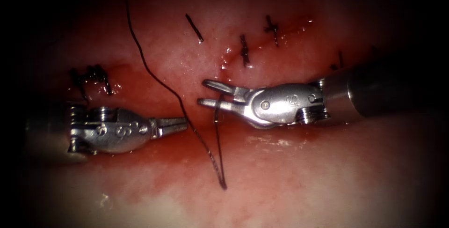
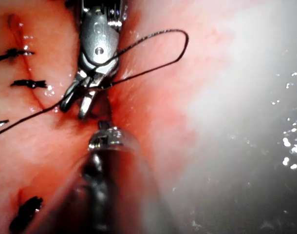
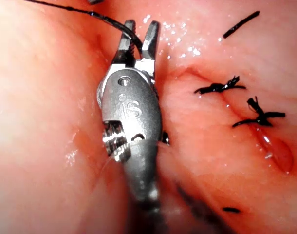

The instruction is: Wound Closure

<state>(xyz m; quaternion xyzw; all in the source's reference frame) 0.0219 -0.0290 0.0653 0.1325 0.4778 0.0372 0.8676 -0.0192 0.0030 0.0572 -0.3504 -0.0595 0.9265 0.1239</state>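
The right tool comes in from the right, nearly level, with its 2 jaws apart and the thread running through the gap between them; the right wrist view shows the same thing, thread crossing the gap, jaws not clamped. It holds nothing. The left tool lies low on the left, its shaft level and pointing right, jaws together at the tip close by the thread; whether they pinch the thread cannot be told. The needle cannot be made out, so its place relative to the tissue is unknown.

The thread drops from the upper left, passes between the 2 tools and doubles back in a narrow loop on the lower tissue. Finished stitches sit along the cut above; a knot cluster lies left.

Risks, as a judgement: the open right jaws could close on the strand and cut or fray it, since this tool can cut. The slack loop could snag on either tip. Red fluid may make grip slippery.
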